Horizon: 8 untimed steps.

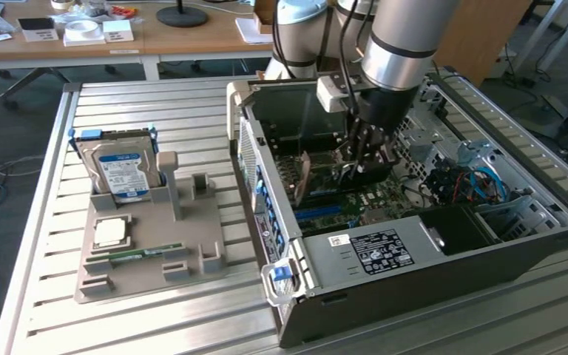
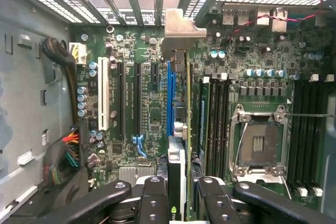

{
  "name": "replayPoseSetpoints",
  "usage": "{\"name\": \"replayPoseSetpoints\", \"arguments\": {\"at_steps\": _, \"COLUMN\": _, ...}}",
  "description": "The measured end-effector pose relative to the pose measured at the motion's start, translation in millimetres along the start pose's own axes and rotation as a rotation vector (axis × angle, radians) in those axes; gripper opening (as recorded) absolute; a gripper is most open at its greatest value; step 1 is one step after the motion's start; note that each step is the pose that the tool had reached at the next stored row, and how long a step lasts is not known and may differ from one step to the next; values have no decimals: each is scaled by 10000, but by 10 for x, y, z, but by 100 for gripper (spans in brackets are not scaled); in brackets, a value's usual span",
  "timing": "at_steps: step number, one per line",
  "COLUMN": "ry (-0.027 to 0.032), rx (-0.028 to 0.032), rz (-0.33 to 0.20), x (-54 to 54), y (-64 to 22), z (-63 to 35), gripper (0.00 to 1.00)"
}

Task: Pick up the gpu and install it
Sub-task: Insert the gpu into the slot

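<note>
The end effector was partly closed, holding the gpu on its edge over the green board inside the computer case.

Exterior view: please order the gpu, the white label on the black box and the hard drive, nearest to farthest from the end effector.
1. gpu: in the end effector, inside the case.
2. white label: on the black box inside the case.
3. hard drive: in the stand, exterior view's left.
</note>
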<state>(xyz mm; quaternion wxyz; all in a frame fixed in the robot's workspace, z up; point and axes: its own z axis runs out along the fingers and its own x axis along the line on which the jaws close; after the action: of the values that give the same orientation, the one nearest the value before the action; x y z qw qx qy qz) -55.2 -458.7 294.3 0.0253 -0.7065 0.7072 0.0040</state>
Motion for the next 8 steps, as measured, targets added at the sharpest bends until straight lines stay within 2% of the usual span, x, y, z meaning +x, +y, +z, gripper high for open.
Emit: {"name": "replayPoseSetpoints", "arguments": {"at_steps": 8, "ry": 0, "rx": 0, "rz": 0, "x": 5, "y": 32, "z": 81, "gripper": 27}}
